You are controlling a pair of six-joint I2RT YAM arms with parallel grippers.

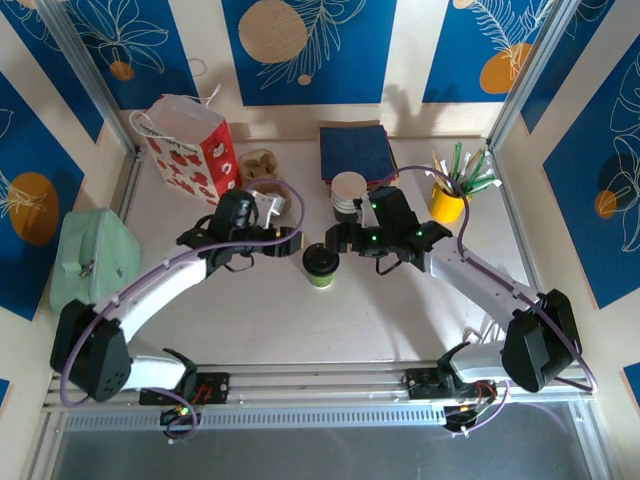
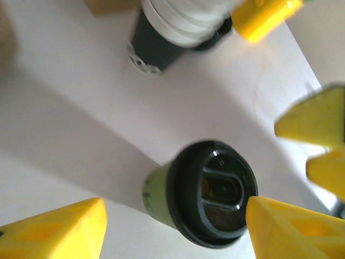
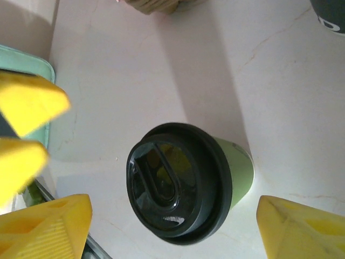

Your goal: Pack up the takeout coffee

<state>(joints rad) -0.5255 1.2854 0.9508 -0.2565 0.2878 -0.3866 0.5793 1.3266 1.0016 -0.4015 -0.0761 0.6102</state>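
A pale tabletop (image 1: pixel 300 320) lies below blue-patterned walls. The takeout coffee (image 1: pixel 320 266) stands upright at the centre of the top view, between the left pincer (image 1: pixel 293 244) and the right pincer (image 1: pixel 340 240). Both pincers gape wide and grip nothing.

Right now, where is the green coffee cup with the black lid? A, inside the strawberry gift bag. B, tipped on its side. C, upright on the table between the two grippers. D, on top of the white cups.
C: the takeout coffee stands upright on the table, between the left gripper and the right gripper.
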